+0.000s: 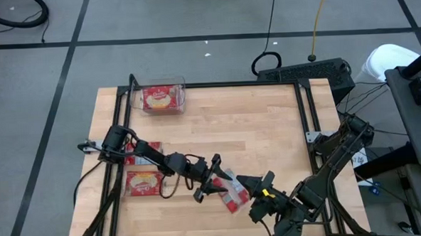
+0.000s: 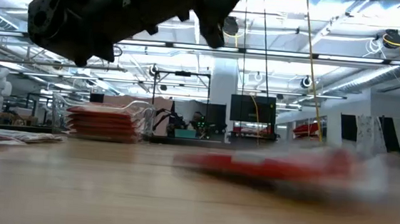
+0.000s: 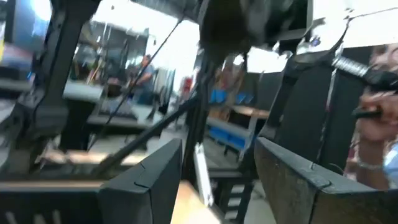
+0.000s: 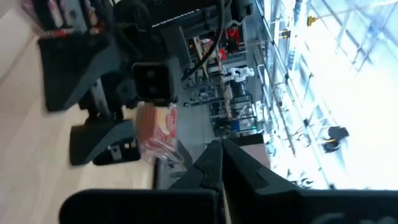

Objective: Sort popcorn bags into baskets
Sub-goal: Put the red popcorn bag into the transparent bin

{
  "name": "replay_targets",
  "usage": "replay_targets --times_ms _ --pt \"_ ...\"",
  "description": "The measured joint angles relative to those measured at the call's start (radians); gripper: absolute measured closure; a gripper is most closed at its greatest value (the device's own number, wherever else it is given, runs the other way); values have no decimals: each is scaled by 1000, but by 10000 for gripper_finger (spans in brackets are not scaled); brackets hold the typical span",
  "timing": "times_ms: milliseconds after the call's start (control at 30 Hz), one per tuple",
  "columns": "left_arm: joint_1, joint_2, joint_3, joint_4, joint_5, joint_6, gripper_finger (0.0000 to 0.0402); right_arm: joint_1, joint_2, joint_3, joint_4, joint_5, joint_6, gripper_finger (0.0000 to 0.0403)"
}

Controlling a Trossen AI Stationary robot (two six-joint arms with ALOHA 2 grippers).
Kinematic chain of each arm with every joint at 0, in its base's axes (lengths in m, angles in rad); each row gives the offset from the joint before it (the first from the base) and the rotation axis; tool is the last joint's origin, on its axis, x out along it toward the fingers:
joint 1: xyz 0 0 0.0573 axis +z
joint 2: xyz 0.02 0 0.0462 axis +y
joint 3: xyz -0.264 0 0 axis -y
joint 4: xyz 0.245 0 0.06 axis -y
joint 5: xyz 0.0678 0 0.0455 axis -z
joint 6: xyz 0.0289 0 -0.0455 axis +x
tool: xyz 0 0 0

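Sorting in progress, seen from above. The clear basket sits at the far edge of the counter, already holding red popcorn bags. More bags lie under the left arm near the left edge. One bag is moving near the front, between the two claws. The left claw hangs half open and empty just beside this bag, probably placed to take it. The right claw, closed and apparently empty, points at the bag from the opposite side.

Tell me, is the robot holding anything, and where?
Seemingly nothing. The flat red popcorn packet is moving over the wooden table between the open left gripper and the shut right gripper.
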Motion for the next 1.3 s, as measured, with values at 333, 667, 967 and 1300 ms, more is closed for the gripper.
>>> replay_targets --times_ms 333,667,967,1300 --pt "19 0 -14 -179 -11 34 240 -7 0 -3 -210 -285 749 400" --pt "6 -61 -111 -304 -113 96 261 -15 84 -261 5 -795 1090 301" --pt "5 -63 -112 -399 -212 103 261 -7 235 -364 104 -829 1017 168" --pt "5 -63 -112 -401 -234 104 261 -21 284 -362 125 -665 845 193"
